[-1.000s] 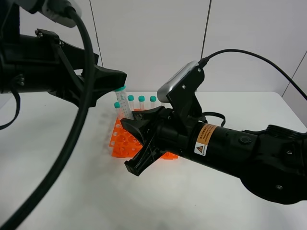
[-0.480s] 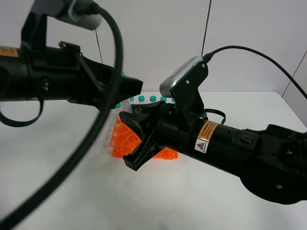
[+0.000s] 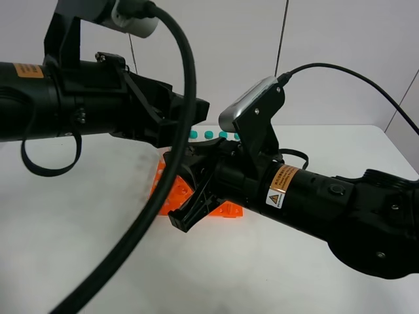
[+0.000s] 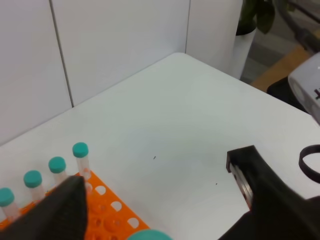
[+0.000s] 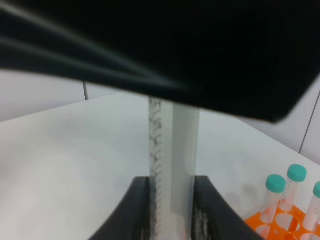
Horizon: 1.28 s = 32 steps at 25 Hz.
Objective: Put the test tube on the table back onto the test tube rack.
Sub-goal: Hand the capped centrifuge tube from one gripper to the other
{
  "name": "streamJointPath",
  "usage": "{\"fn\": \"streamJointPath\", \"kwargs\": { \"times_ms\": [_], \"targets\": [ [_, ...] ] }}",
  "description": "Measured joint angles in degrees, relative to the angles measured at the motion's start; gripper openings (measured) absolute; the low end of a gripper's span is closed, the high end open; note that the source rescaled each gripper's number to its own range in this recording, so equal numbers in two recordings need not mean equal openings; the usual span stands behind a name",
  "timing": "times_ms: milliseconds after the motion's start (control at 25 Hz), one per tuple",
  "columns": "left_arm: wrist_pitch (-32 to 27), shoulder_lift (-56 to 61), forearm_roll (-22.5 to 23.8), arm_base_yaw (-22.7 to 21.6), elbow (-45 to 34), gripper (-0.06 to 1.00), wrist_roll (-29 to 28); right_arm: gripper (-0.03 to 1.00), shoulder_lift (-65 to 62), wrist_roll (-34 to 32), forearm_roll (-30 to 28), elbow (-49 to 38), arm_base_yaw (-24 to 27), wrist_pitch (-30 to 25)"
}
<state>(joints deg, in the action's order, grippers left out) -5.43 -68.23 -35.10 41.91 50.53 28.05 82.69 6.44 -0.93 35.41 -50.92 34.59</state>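
White worktop is carrying an orange rack while the right hand is gripping a test tube and the left hand is hanging open.

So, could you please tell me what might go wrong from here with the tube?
1. The test tube is clamped in the right jaws while the left jaws stand open on either side of its teal cap; if the right lets go too soon, it may drop.
2. Both arms crowd over the test tube rack, so they could knock the standing tubes.
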Motion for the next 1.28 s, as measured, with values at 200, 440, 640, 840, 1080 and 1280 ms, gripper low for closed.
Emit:
{"fn": "streamJointPath", "kwargs": {
  "times_ms": [200,440,640,840,1080,1280],
  "targets": [
    [-3.06,0.00,0.00,0.00,0.00,0.48,-0.88,0.03,0.00,0.00,0.00,0.00,0.00,-0.07],
    [-3.51,0.00,0.32,0.00,0.05,0.00,-2.47,0.03,0.00,0.18,-0.15,-0.05,0.00,-0.19],
    [-3.51,0.00,0.45,0.00,0.05,0.00,-2.47,0.03,0.00,0.18,-0.22,-0.07,0.00,-0.13],
    [-2.91,0.00,0.45,0.00,0.05,0.00,-2.52,0.03,0.00,0.18,-0.22,-0.07,0.00,0.03],
    [-2.49,0.00,0.45,0.00,0.05,0.00,-2.75,0.03,0.00,0.18,-0.17,-0.07,0.00,0.38],
    [-2.49,0.00,0.45,0.00,0.05,0.00,-2.78,0.03,0.00,0.18,-0.17,-0.07,0.00,0.38]
  ]
}}
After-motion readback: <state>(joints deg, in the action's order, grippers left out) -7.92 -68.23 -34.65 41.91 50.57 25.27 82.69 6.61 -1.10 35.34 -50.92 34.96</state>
